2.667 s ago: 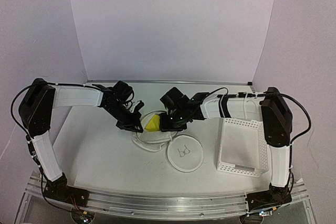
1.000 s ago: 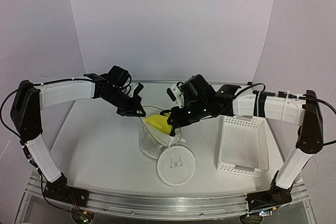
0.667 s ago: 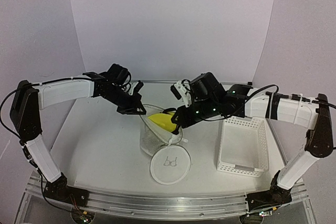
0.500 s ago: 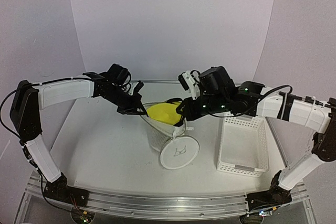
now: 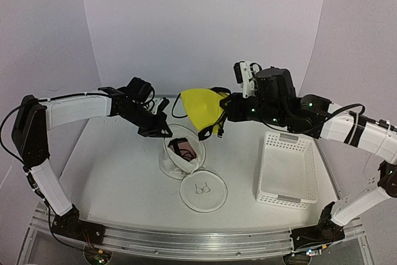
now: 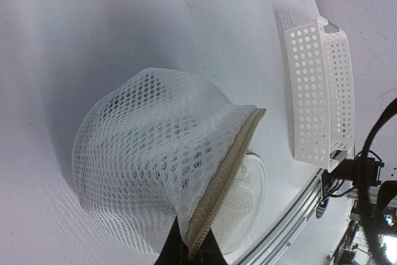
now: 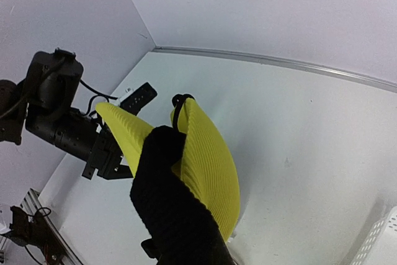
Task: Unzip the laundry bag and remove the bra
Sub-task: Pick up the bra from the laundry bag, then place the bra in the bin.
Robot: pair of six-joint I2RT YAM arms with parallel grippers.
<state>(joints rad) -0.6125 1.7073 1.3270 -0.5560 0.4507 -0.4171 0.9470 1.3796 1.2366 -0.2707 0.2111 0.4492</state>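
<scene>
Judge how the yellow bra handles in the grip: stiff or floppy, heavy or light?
Probably semi-stiff: the bra hangs from the right hand as curved, ribbed cups that hold their shape rather than draping. Likely light: one pinch at its edge carries it. The thin black strap loop hangs loose, so it may snag.

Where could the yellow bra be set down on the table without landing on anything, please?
The broad tabletop left of the laundry bag is bare. A narrower strip lies between the bag and the white basket. The middle is crowded, where the left gripper holds the bag's rim.
</scene>
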